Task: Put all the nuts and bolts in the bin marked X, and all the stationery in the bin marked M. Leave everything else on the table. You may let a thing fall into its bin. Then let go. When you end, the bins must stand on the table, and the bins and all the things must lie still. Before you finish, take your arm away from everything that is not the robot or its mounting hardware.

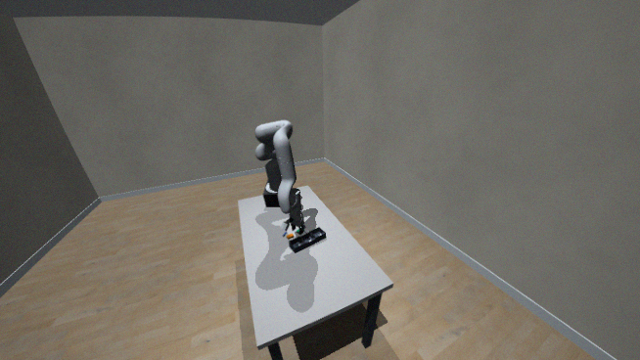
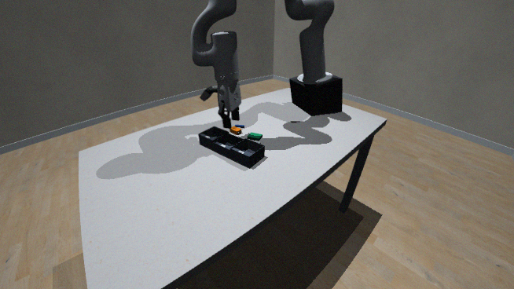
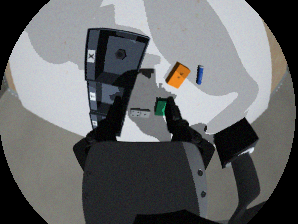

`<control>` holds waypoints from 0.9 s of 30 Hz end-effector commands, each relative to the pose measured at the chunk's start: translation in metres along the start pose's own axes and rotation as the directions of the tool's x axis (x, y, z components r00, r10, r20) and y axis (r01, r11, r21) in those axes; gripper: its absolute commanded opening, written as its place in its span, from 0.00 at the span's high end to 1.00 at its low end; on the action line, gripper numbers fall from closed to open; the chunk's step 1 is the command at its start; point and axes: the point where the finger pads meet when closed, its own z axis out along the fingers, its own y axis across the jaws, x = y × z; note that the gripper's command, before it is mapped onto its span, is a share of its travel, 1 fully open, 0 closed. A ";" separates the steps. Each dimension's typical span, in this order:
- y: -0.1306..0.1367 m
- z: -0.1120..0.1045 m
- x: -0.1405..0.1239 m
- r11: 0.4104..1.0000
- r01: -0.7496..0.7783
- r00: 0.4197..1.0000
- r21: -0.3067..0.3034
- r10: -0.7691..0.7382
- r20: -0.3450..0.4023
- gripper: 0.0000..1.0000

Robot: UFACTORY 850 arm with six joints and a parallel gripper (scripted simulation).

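Arm: a grey arm (image 2: pixel 222 51) is mounted on a black pedestal (image 2: pixel 334 107) at the far end of the tabletop (image 2: pixel 165 212) and is bent down toward the bins.
Gripper: the gripper (image 2: pixel 230 118) is held just above the far end of the row of bins, beside the small coloured pieces.
Fingers: the fingers are spread fairly wide and nothing is held between them.
Bins: a row of black bins (image 2: pixel 232 146) is set on the tabletop; a dark hex nut can be made out in the X compartment.
Task things: an orange block (image 2: pixel 236 129), a small blue piece (image 2: pixel 240 126) and a green block (image 2: pixel 255 136) lie on the tabletop just behind the bins, the orange and blue close together, the green a little apart.
Sorting: which of these count as stationery or hardware is not certain from the pictures.
Handling: the orange block is judged light, rigid and flat-sided, possibly an eraser; it would best be taken across its two long flat faces.
Blue piece: thin and low, it is judged easy to miss or to tip when pinched.
Writing: the X mark can be read in the wrist view; no brand is legible.
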 end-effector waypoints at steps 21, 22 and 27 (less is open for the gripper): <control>0.051 0.001 -0.076 0.745 0.666 0.745 -0.015 -0.665 0.040 0.28; 0.051 0.001 -0.076 0.725 0.688 0.725 -0.015 -0.687 0.041 0.28; 0.051 0.001 -0.076 0.616 0.788 0.616 -0.016 -0.787 0.042 0.28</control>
